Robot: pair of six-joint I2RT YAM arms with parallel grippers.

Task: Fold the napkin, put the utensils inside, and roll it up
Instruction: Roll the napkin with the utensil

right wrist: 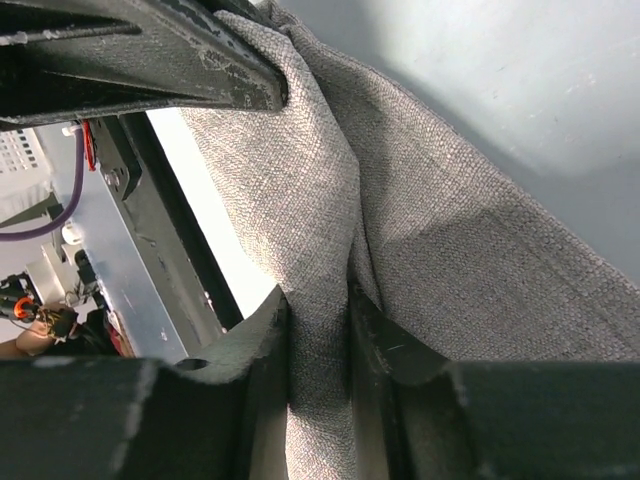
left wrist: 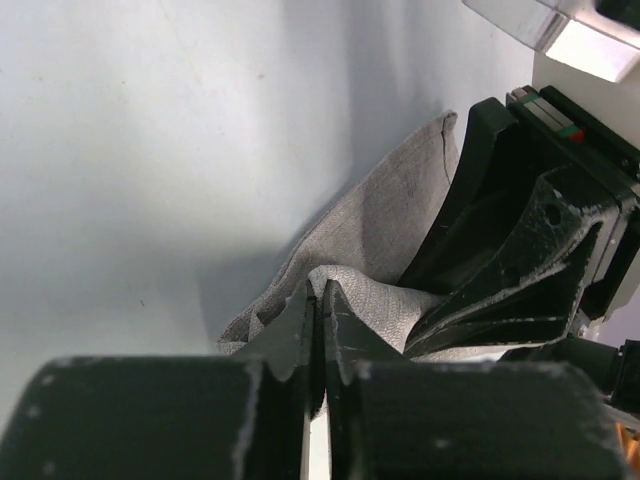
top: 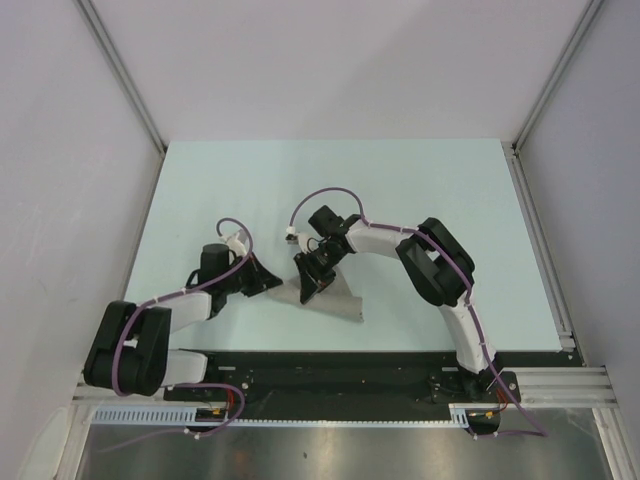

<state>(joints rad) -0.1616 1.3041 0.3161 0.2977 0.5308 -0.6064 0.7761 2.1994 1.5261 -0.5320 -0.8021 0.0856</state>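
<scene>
While both my arms meet at the centre of the pale green flat table [top: 400,200], the surface is bare and level apart from the napkin. White walls stand well back at 9, 12 and 3 o'clock, so room is ample.

The grey-beige woven cloth napkin [top: 342,303] lies near the 6 o'clock edge, bunched into a wedge. Its lower edge runs roughly from 9 to 4 o'clock on the table, and its 10 o'clock part is drawn up off the surface.

My right pincer [right wrist: 318,310] is opening around that raised part, with a fold of cloth running straight between its fingers. The left is the arm in charge of the cloth.

My left pincer [left wrist: 318,300] sits just beside the napkin at its 9 o'clock end, so the cloth lies toward 3 o'clock from it. Its jaws are together. Cloth is caught at the tips.

The utensils appear in no view.

Judgement: folding is unfinished. The coming move turns on carrying the held part across the long axis.
</scene>
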